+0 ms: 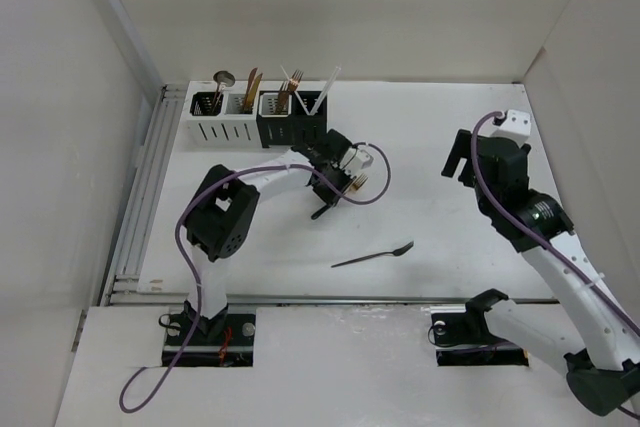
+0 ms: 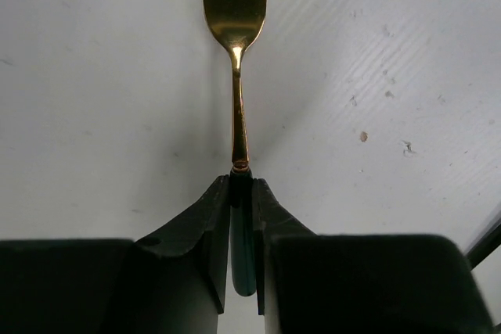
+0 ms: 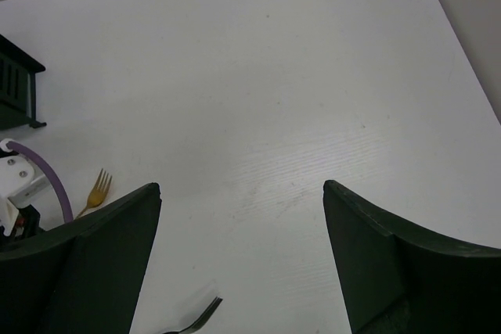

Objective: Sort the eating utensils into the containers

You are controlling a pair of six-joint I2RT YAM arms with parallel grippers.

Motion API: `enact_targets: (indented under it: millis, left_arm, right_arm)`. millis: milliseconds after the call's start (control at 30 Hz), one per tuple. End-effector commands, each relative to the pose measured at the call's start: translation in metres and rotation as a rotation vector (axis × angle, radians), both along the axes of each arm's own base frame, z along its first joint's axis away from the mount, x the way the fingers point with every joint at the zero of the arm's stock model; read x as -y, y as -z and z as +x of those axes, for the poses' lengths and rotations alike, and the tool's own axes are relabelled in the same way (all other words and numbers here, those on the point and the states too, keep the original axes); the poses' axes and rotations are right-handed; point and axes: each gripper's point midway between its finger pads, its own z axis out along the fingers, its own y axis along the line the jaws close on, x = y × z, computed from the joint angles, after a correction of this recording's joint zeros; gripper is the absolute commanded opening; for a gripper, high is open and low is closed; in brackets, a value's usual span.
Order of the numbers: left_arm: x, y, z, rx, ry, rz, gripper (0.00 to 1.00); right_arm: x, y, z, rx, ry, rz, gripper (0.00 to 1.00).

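My left gripper [image 2: 241, 181] is shut on the dark green handle of a gold-headed fork [image 2: 233, 13], which is held just above the white table with its tines pointing away. From above, that gripper [image 1: 335, 185] sits just in front of the containers [image 1: 258, 117], a row of white and black caddies holding several upright utensils. The fork's gold head [image 1: 358, 183] sticks out to the right. A dark fork [image 1: 373, 256] lies alone nearer the front. My right gripper [image 3: 243, 193] hangs open and empty above the table, with the dark fork's tines [image 3: 200, 317] below it.
White walls close in the table on the left, back and right. A purple cable [image 1: 375, 172] loops beside the left wrist. The right arm [image 1: 510, 187] stands at mid right, and a black caddy's corner [image 3: 16, 87] shows at the left of the right wrist view.
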Motion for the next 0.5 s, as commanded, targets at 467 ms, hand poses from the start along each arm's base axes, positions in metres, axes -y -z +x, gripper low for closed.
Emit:
enact_targets:
  millis: [467]
  left_arm:
    - [-0.072, -0.334, 0.206, 1.091, -0.301, -0.597, 0.00]
  right_arm:
    - [-0.056, -0.009, 0.102, 0.095, -0.073, 0.026, 0.92]
